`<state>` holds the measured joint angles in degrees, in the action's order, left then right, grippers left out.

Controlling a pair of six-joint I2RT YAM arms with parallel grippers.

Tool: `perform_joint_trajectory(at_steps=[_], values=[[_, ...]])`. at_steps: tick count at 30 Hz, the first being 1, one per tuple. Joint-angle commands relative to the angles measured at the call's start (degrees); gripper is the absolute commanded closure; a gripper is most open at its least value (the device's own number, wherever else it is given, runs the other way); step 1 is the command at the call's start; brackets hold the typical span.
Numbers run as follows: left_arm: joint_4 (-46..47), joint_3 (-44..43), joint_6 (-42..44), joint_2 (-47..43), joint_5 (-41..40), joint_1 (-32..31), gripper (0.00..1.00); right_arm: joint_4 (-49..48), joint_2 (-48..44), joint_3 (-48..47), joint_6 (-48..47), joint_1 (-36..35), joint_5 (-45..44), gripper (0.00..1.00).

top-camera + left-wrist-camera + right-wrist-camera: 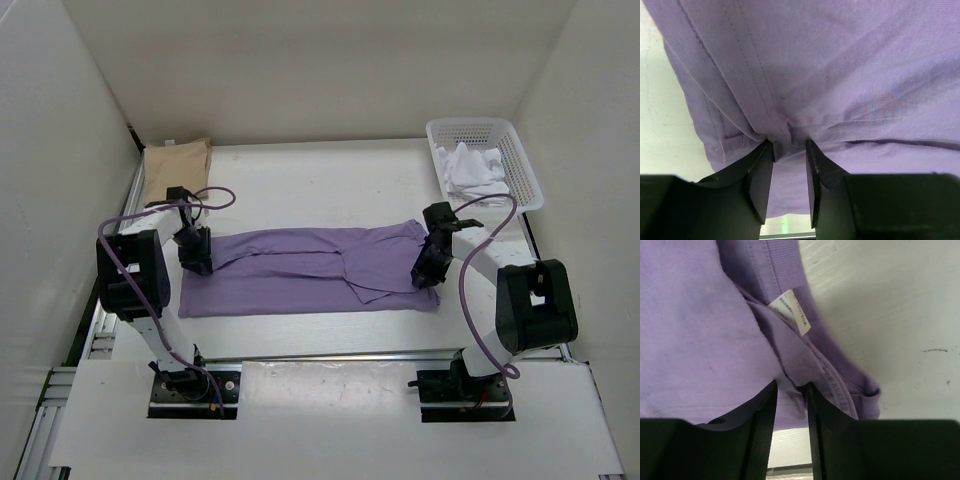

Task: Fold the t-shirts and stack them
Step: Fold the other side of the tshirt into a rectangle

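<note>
Worktop (300, 180): white and flat, and it carries everything listed below.

Lavender shirt (300, 270): lies lengthwise across the middle of the worktop, nearer the near edge, partly folded, with a loose flap toward its right end. I judge it light, limp and thin. It will sag and drag if lifted at one point, so both ends should be raised together. The stitched hem and the ribbed collar are the firmest places to take hold.

Basket (525, 175): at the far right corner, holding the crumpled white shirt (472, 170).

Tan shirt (177, 168): folded, at the far left corner.

Left fingers (760, 185): at the shirt's left end and drawn close together. A bunch of lavender cloth beside a seam lies between the tips, not yet pinched, and creases run out from it. I do not take that as a firm hold yet.

Right fingers (825, 430): at the shirt's right end by the collar, a narrow gap apart, with a fold of cloth lying between them. I cannot tell whether that fold is clamped or merely passing through.

Neck label (790, 310): white, sewn inside the collar just beyond the right fingers.
</note>
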<state>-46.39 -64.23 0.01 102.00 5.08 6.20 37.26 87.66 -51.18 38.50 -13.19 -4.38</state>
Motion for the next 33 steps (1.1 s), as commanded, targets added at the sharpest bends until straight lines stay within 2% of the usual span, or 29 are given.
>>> perform_joint_trajectory(at_steps=[1,3,4,6,8,10,19,33], values=[[0.86,-0.37,-0.01,-0.83,-0.07,-0.22,0.58,-1.04,-1.61,1.17,-0.27,0.01,2.54,0.69],[0.86,-0.37,-0.01,-0.83,-0.07,-0.22,0.63,-1.57,-2.14,1.78,-0.27,0.01,3.06,0.72],[0.86,-0.37,-0.01,-0.83,-0.07,-0.22,0.67,-1.57,-2.14,1.78,0.34,0.01,3.06,0.76],[0.86,-0.37,-0.01,-0.83,-0.07,-0.22,0.79,-1.57,-2.14,1.78,0.35,0.01,3.06,0.82],[0.86,-0.37,-0.01,-0.83,-0.07,-0.22,0.89,-1.05,-2.14,1.78,0.35,0.01,3.59,0.94],[0.86,-0.37,-0.01,-0.83,-0.07,-0.22,0.89,0.18,-2.84,1.78,0.87,0.01,2.98,0.99],[0.86,-2.91,-0.01,-2.50,-3.22,0.31,0.89,5.28,-5.39,-1.29,-1.41,0.01,0.52,0.99],[-1.86,-11.36,-0.01,-0.75,-6.93,2.68,0.89,8.10,-9.96,-4.63,-3.08,7.03,3.15,0.99]])
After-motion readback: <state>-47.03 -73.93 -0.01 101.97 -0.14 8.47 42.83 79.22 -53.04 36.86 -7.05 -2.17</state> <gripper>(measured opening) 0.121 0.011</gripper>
